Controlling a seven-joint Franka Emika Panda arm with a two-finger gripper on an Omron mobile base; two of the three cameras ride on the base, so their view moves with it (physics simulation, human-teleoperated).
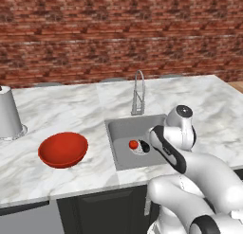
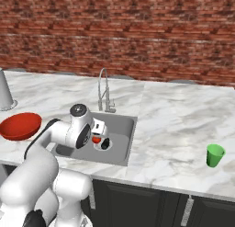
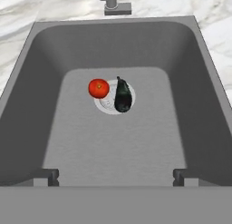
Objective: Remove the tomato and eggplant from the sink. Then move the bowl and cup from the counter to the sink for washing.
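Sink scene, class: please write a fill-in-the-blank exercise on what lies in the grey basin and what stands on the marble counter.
1. The tiny shiny red tomato and the black-purple eggplant lie over the round ____ of the grey square sink.
2. The wide shallow red bowl sits on the white marble ____.
3. The small cup is coloured ____.
4. The two-finger gripper hangs ____ above the sink.

Missing words: drain; counter; green; open

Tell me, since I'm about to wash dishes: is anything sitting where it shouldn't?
Yes. A tomato and an eggplant lie side by side over the drain of the sink, odd for food.
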